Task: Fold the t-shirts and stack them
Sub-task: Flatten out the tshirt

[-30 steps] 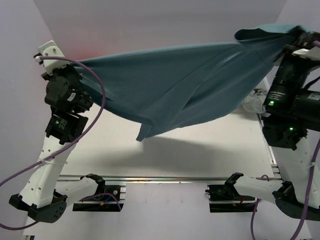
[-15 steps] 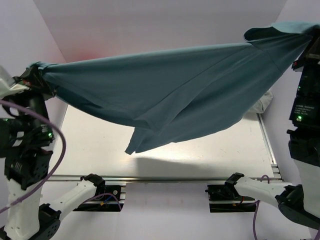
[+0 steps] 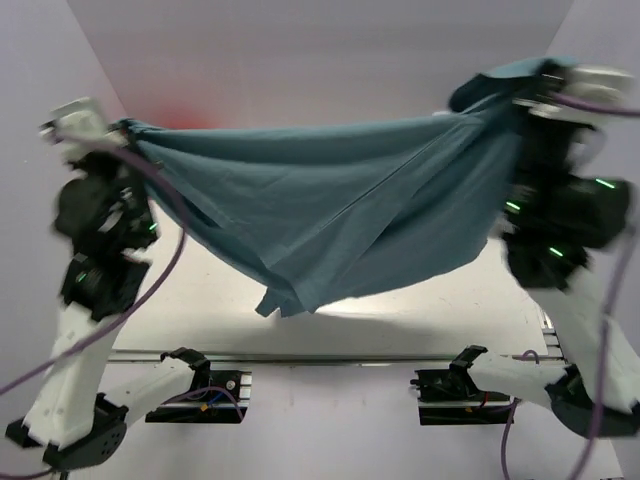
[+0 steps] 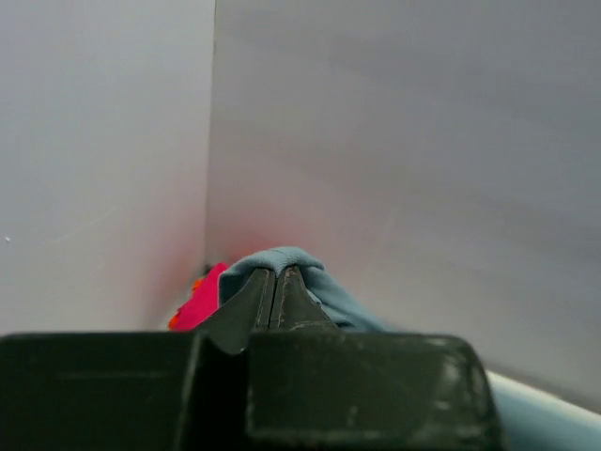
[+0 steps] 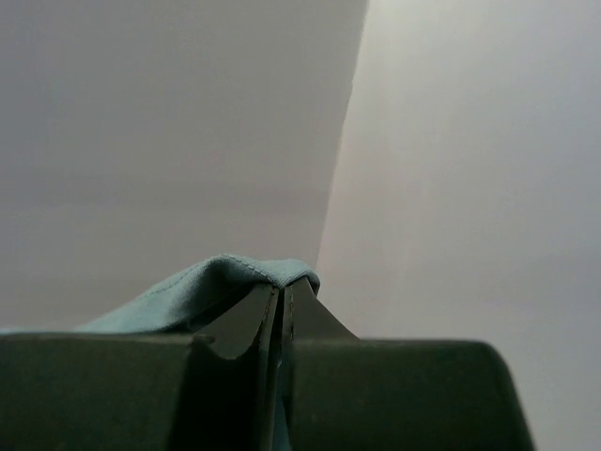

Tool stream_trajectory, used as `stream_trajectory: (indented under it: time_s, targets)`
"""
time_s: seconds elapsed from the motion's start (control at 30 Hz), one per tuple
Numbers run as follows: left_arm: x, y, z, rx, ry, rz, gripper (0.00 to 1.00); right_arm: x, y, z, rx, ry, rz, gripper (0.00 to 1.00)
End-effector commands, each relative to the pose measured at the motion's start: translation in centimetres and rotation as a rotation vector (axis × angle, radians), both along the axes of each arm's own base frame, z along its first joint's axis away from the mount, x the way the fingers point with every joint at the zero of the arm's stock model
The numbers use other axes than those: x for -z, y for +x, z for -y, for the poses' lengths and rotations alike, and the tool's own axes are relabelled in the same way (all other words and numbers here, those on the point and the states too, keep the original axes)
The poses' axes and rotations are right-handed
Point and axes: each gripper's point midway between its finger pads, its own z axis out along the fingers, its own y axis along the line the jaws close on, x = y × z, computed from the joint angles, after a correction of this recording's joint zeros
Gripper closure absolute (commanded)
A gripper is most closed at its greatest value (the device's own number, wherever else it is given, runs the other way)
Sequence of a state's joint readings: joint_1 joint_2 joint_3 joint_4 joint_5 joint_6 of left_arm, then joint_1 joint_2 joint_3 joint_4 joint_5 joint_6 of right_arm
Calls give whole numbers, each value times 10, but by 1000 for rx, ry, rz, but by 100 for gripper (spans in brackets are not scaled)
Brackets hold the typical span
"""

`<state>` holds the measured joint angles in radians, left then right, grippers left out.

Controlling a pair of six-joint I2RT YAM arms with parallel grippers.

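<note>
I hold the teal t-shirt (image 3: pixel 340 215) up in the air, stretched between my two hands, and there is no fold in it yet. By my reckoning the task is near its start: this shirt has to be laid flat, folded, then stacked. My left gripper (image 4: pixel 275 284) is pinched tight on one edge of the cloth, my right gripper (image 5: pixel 280 293) on the opposite edge. Both arms are raised high and set wide apart. The shirt sags between them, its lowest corner hanging above the table (image 3: pixel 430 320). A pink cloth (image 4: pixel 197 301), likely another shirt, lies in the far left corner
</note>
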<state>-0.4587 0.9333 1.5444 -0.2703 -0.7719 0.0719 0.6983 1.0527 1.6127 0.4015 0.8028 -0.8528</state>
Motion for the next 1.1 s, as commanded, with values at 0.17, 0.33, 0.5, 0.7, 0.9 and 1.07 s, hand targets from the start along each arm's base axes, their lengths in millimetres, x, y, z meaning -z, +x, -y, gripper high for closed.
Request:
stream_trajectory:
  time_s: [0.17,0.33,0.5,0.7,0.9,1.07]
  targets:
    - [136,127,19,-246,151,-316,100,129,147,-48,231,-84,-289,100]
    - [223,202,21,-273,202,-496,100,232,226,-52,291,-68,-465,100]
    - [311,283,18,-269,221,-644,100,320,300,-56,322,-91,-633,100]
    - [370,356,30,-167,218,-716,100,392,364,-58,357,-131,-724,100]
    - [413,400,49,-61,213,-719,98,427,404,-65,310,-135,-740,100]
    - [414,420,65,17,207,-697,50,451,422,-72,280,-156,-736,95]
